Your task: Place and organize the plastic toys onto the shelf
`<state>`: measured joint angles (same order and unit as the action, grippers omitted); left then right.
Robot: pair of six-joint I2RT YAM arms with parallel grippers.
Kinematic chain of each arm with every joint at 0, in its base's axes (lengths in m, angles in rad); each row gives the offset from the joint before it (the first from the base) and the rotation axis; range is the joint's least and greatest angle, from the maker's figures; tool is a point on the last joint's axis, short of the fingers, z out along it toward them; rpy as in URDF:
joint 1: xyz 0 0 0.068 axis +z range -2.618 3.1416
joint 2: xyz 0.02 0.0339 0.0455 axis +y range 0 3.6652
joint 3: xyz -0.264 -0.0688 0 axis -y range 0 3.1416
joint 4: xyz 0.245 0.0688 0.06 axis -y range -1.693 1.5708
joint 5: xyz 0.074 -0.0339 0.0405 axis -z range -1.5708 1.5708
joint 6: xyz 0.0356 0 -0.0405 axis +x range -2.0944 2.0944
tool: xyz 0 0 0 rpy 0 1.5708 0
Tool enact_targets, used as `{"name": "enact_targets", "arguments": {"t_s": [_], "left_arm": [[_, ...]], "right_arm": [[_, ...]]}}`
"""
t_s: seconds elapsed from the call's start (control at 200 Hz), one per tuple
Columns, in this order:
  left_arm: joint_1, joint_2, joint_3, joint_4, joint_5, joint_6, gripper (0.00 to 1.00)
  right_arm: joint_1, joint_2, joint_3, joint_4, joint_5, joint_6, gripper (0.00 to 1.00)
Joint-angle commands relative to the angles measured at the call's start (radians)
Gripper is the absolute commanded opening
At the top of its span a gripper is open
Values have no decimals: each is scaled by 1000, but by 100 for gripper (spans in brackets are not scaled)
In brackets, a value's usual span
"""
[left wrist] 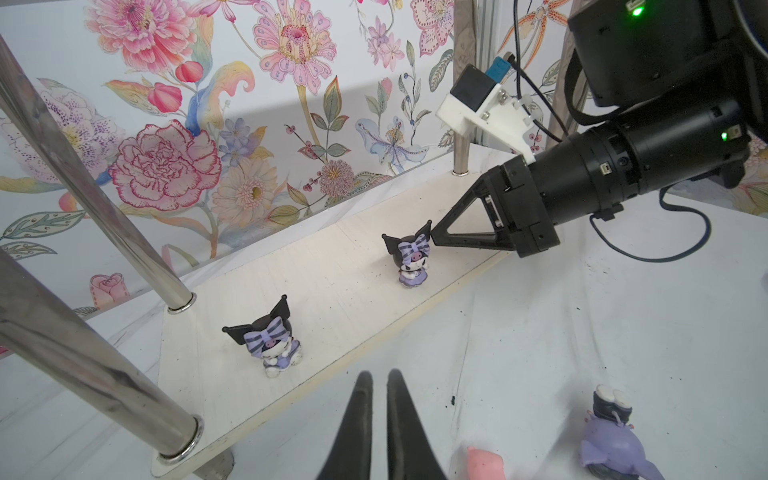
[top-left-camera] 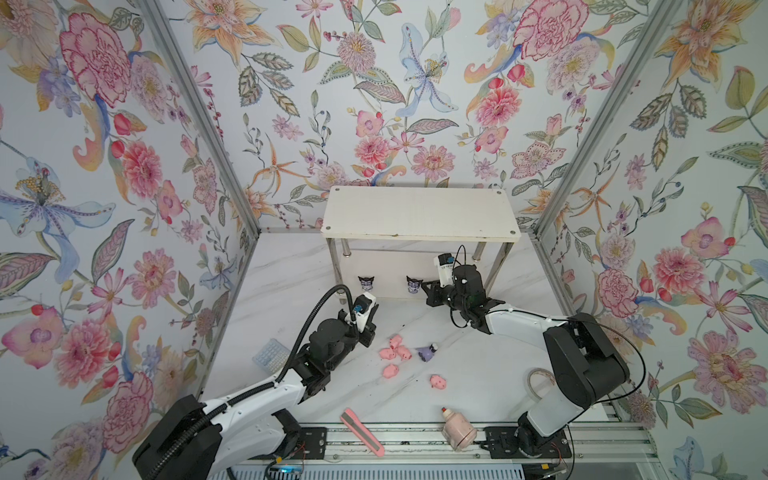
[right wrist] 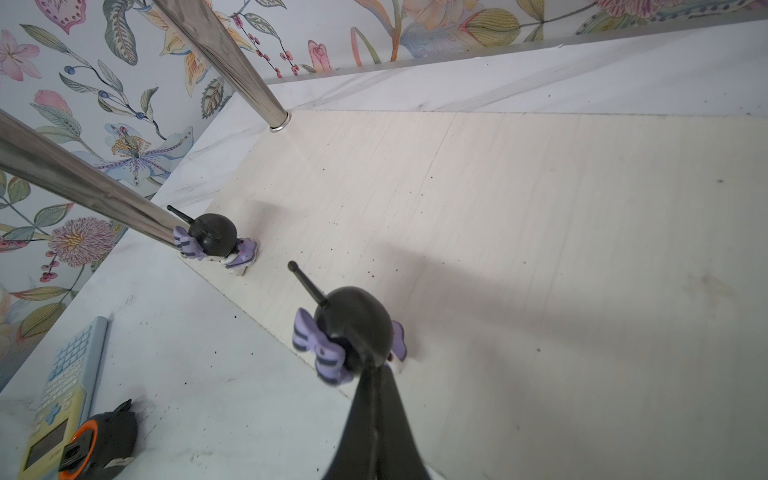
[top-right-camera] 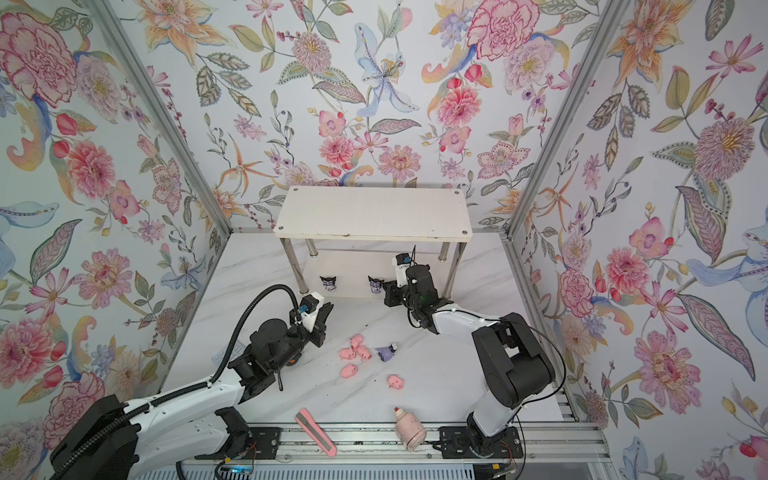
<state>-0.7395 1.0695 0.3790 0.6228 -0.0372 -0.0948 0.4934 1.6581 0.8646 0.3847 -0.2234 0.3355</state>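
Figurine [left wrist: 409, 259] at the tips of your shut right gripper [left wrist: 434, 237] looks light, hard and tippy, so grip its round head, not the horns; left gripper [left wrist: 380, 376] is shut too.

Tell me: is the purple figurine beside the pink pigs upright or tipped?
Tipped: the purple figurine lies on its side on the table.

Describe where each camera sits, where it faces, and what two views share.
Both top views: high behind the arms, looking down at the shelf; left gripper, right gripper show.
Left wrist: on left arm, facing the lower board; both shut grippers show.
Right wrist: on right arm, above a horned figurine; its shut gripper shows.
Shared by wrists: two standing figurines.
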Motion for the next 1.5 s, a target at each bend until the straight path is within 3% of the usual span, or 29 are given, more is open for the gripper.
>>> {"name": "enact_targets", "arguments": {"t_s": [0.0,1.496], "left_arm": [[11,6,-7,16,2,-13,12],[20,-7,-12,15,-4,-19,12]], "right_arm": [[-6,20,28,-8,3,-18,0],[1,-43,-14,11,-21,8,0]]}}
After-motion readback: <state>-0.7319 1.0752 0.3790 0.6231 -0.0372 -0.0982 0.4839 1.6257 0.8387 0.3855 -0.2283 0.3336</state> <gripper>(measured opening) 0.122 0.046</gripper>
